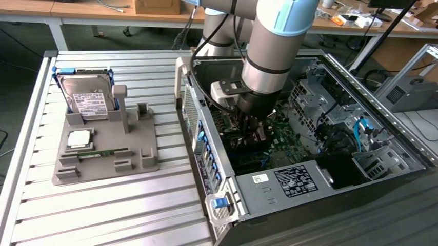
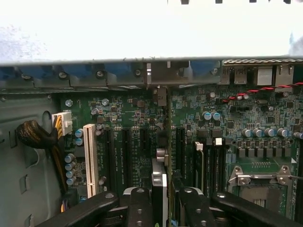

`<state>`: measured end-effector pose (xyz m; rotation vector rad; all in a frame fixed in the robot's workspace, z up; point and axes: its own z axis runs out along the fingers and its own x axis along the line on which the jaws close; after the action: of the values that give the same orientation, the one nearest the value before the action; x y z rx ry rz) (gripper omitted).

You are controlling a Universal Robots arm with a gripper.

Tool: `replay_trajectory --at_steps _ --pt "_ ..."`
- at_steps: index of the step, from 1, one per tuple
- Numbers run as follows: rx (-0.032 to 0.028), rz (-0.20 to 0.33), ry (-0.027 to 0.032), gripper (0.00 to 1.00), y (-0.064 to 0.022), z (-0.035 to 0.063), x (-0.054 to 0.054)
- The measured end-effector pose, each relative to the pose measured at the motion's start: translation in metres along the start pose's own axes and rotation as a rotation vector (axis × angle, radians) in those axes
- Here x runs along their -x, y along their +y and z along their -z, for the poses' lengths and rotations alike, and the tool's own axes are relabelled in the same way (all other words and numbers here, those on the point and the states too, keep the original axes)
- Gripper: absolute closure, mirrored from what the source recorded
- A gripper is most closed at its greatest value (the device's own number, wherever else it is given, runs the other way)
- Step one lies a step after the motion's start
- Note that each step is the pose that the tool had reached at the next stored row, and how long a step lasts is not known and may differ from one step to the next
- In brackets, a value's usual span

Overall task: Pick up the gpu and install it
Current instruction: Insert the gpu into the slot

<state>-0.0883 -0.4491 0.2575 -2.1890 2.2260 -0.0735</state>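
Note:
The gpu (image 2: 160,182) is seen edge-on in the wrist view as a thin green card with a black block on one side. It stands upright between my two black fingers (image 2: 139,208). My gripper (image 2: 164,208) is shut on it. The card's far end reaches the rear wall of the open computer case (image 1: 274,189), and its lower edge runs along the black slots of the motherboard (image 2: 132,123). In the exterior view my gripper (image 1: 252,130) is low inside the case, over the green motherboard (image 1: 287,136). The arm hides most of the card there.
A grey fixture (image 1: 102,169) stands on the slatted table at the exterior view's left. It holds a hard drive (image 1: 89,100), a processor chip (image 1: 79,138) and a memory stick (image 1: 102,152). Inside the case are a white slot (image 2: 90,161), a processor socket (image 2: 260,189), cables and a drive cage (image 1: 321,97).

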Motion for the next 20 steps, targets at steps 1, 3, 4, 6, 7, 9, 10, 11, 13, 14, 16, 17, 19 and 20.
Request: replay_trajectory --at_steps 1,3,4,6,7,9,10,11,13,14,16,17,19,20 --pt "0.0001 0.0 0.0003 0.73 0.0 -0.0004 0.0" --pt "0.0003 0.0 0.0008 0.73 0.0001 -0.0007 -0.0001" --pt "0.0003 0.0 0.0007 0.73 0.0001 -0.0008 -0.0001" --pt "0.0 0.0 0.0003 0.73 0.0001 -0.0011 0.0" --pt "0.0 0.0 0.0003 0.73 0.0001 -0.001 0.0" --pt "0.0 0.0 0.0002 0.73 0.0001 -0.001 0.0" --pt "0.0 0.0 0.0002 0.73 0.0001 -0.001 0.0" --pt "-0.0004 0.0 -0.0008 0.72 0.0 -0.0014 0.0001" --pt "-0.0002 0.0 -0.0002 0.66 0.0001 -0.0013 0.0001" --pt "0.0 0.0 0.0001 0.66 0.0001 -0.0011 0.0" --pt "0.0 0.0 0.0001 0.6 0.0001 -0.0011 0.0" --pt "0.0 0.0 0.0001 0.6 0.0001 -0.0011 0.0" --pt "0.0 0.0 0.0003 0.6 -0.0001 0.0023 -0.0001" --pt "0.0 0.0 0.0003 0.6 -0.0003 0.0077 -0.0002"
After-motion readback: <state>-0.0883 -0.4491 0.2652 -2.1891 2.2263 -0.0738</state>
